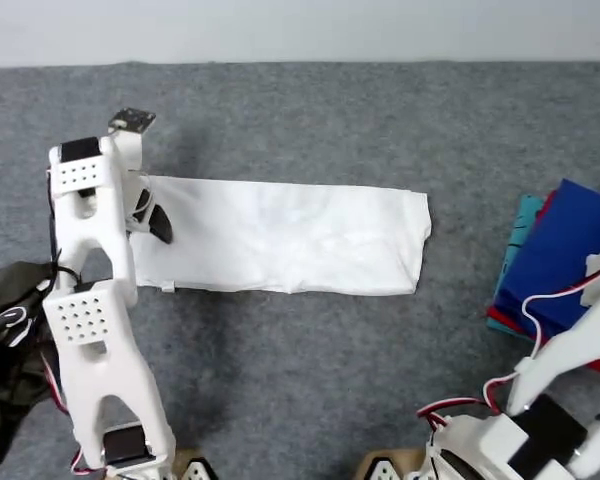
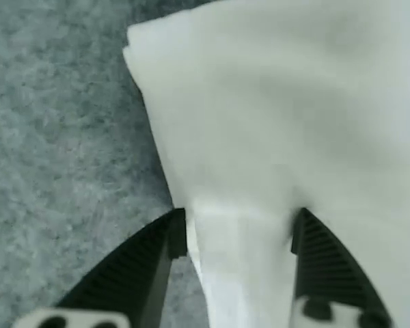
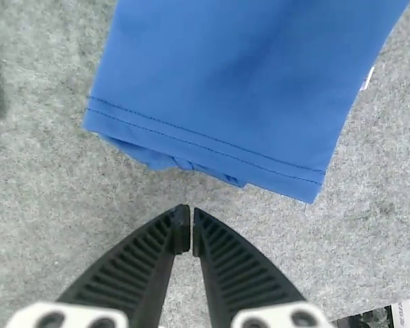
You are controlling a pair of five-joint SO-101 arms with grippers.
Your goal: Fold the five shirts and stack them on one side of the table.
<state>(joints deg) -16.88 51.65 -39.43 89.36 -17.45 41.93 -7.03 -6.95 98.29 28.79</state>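
White shirt (image 1: pixel 280 235) lies mid-table as a long flat strip, folded lengthwise, with its long side running left to right. Table (image 1: pixel 310 390) has a grey carpet-like cover.

Left arm (image 1: pixel 95 300) reaches along the left side, and the left gripper (image 1: pixel 150 215) is at the strip's left end. In the left wrist view, the left gripper (image 2: pixel 238 225) has its jaws spread apart. They straddle a narrow folded part of the white shirt (image 2: pixel 280 123), with one black ribbed finger (image 2: pixel 167 239) on each side of the cloth. Cannot tell whether the pads press the fabric. The far end of the strip is cut off in this view.

Dark shirt (image 1: pixel 5 330) is crumpled at the left table edge, partly under the left arm and cut by the frame.

The stack sits at the right side with the blue shirt (image 1: pixel 565 250) on top. Below it only a red edge (image 1: pixel 500 318) and a teal edge (image 1: pixel 525 215) peek out. How many shirts are in the stack is not clear. The stack is cut by the frame edge and partly covered by the right arm (image 1: pixel 570 350) and its wires.

In the right wrist view, the right gripper (image 3: pixel 191 222) has its jaws closed tip to tip and holds nothing. It hangs over bare grey cover just short of the hem of the blue shirt (image 3: pixel 246 75), not touching it. The layers under that hem are mostly hidden.
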